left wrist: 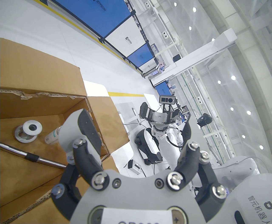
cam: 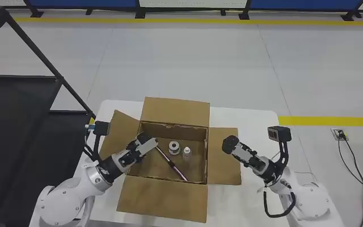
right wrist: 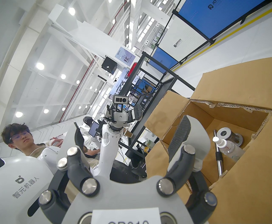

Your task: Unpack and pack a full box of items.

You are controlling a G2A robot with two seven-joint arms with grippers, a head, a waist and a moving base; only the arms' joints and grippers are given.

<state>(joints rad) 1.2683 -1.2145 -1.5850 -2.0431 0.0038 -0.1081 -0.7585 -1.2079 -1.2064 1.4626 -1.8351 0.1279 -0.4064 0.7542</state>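
On the white tabletop [cam: 247,118], the cardboard box's [cam: 176,110] steel rod [cam: 172,164] looks stiff and slippery, best gripped mid-shaft; left gripper [cam: 144,144] and right gripper [cam: 231,144] gape empty.

Bright, even light comes from round ceiling lamps [left wrist: 233,77], which flare white in both wrist views. Shadows are soft, and the box [cam: 174,111] is dimmer inside. The wrist views bend straight lines near their edges.

You have a pale grey floor [cam: 187,62] around the white table [cam: 247,118], crossed by a yellow line [cam: 187,21]. Blue panels [left wrist: 99,14] line the far side, a black frame [cam: 50,67] stands beside the table, and round ceiling lights [left wrist: 233,77] shine overhead
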